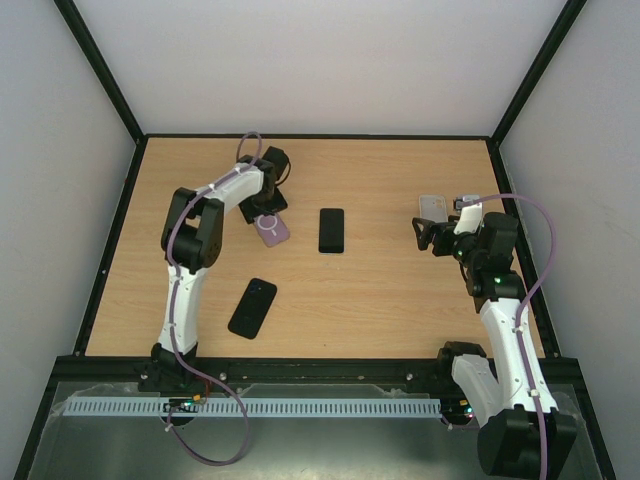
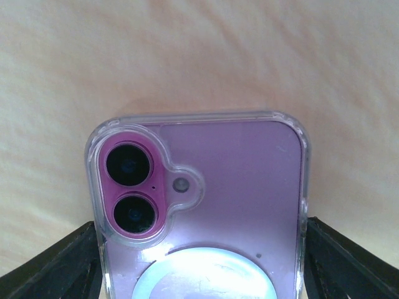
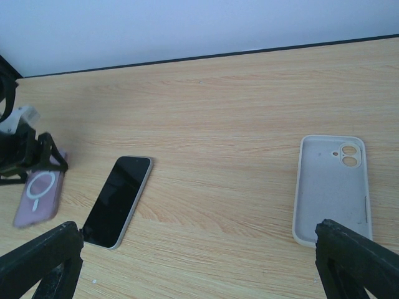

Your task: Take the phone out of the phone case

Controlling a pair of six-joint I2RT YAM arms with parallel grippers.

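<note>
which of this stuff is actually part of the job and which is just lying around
In the job:
purple phone
its clear case
left gripper, straddling the case

Just lying about:
bare black phone, mid-table
second black phone, near left
empty pale case, by the open right gripper

The purple phone (image 2: 237, 180) lies face down (twin lenses up) in its clear case (image 2: 303, 187), between the left jaws.
</note>
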